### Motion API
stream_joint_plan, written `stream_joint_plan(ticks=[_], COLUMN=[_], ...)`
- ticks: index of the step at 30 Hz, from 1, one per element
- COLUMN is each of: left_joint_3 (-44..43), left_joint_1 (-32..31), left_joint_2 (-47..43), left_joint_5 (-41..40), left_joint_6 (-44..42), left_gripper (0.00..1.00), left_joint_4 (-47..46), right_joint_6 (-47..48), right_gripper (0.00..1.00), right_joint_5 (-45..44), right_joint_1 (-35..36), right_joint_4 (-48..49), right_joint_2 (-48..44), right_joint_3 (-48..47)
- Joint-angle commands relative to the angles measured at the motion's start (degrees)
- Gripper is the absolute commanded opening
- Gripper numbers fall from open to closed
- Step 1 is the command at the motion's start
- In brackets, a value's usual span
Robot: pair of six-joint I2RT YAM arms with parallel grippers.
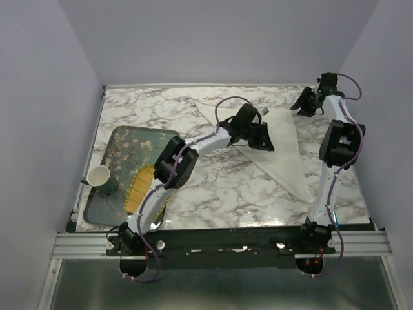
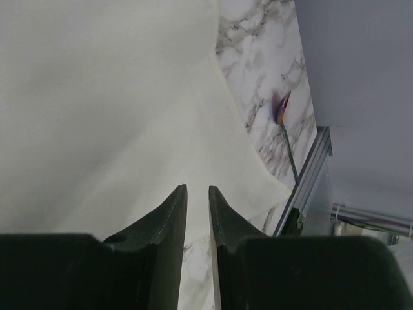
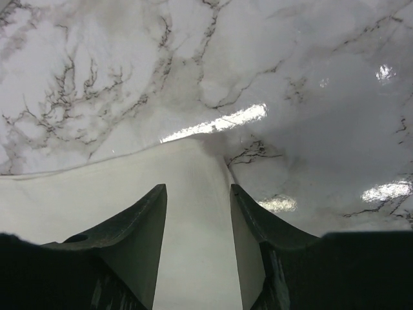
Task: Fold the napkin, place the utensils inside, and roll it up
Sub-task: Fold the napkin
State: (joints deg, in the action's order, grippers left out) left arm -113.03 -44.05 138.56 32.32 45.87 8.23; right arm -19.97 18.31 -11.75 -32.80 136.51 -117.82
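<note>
The cream-white napkin (image 1: pixel 277 139) lies folded into a triangle on the marble table (image 1: pixel 213 187), right of centre. My left gripper (image 1: pixel 259 137) hovers over the napkin's left part. In the left wrist view its jaws (image 2: pixel 197 188) stand a narrow gap apart with nothing between them, above the napkin (image 2: pixel 110 110). My right gripper (image 1: pixel 306 103) is at the napkin's far right corner. It is open (image 3: pixel 198 187), with the napkin corner (image 3: pixel 187 168) lying under its fingers. The spoon (image 2: pixel 282 108), with its reddish bowl and thin handle, lies on the marble by the metal rail.
A floral tray (image 1: pixel 122 145) sits at the left with a dark green mug and a yellow fringed mat (image 1: pixel 139 187) on it. Purple walls close in the back and sides. An aluminium rail (image 1: pixel 219 242) runs along the front edge.
</note>
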Motion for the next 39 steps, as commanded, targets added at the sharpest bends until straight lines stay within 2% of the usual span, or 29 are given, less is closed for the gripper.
stream_joint_plan(ticks=[1, 3, 9, 10, 14, 18, 23, 31, 36, 37, 39], left_joint_3=[-3.5, -4.2, -4.6, -4.5, -3.8, -1.8, 0.6, 2.1, 3.7, 4.0, 5.5], left_joint_1=[-4.1, -5.0, -6.5, -6.6, -7.4, -7.8, -8.0, -8.4, -8.6, -8.6, -8.6], left_joint_2=[3.3, 4.5, 7.0, 7.1, 7.8, 6.4, 5.3, 5.1, 4.6, 4.4, 3.9], left_joint_5=[2.6, 3.1, 1.7, 1.7, 1.6, 0.7, 0.3, -0.7, -0.6, -0.6, -1.0], left_joint_6=[-1.6, -0.7, 0.0, 0.4, 1.0, 0.5, 0.2, -1.3, -2.0, -2.2, -2.9], left_gripper=[0.26, 0.24, 0.18, 0.17, 0.13, 0.12, 0.1, 0.09, 0.09, 0.08, 0.08], left_joint_4=[2.7, 2.7, 2.8, 2.6, 2.4, 3.0, 4.2, 7.0, 7.5, 7.7, 7.9], right_joint_6=[0.8, -0.1, 0.6, 0.5, 0.4, -1.0, -2.7, -8.9, -10.9, -10.9, -10.2], right_gripper=[0.48, 0.42, 0.4, 0.4, 0.29, 0.29, 0.28, 0.25, 0.25, 0.25, 0.25], right_joint_5=[2.2, 4.4, -1.4, -0.8, 2.3, 5.2, 5.8, 0.2, -2.0, -1.8, -1.3], right_joint_1=[-0.2, -0.1, 0.0, 0.0, 0.8, 1.2, 1.2, 1.2, 1.1, 1.2, 1.2], right_joint_4=[-3.3, -4.5, -4.4, -4.3, -4.6, -3.1, -2.4, -1.7, -5.6, -8.7, -12.6], right_joint_2=[-2.8, -4.1, -11.5, -12.5, -12.5, -11.3, -7.7, -3.1, 0.2, 1.7, 5.8], right_joint_3=[3.6, 5.0, 13.0, 13.8, 16.5, 18.0, 15.3, 12.6, 6.5, 4.5, -2.9])
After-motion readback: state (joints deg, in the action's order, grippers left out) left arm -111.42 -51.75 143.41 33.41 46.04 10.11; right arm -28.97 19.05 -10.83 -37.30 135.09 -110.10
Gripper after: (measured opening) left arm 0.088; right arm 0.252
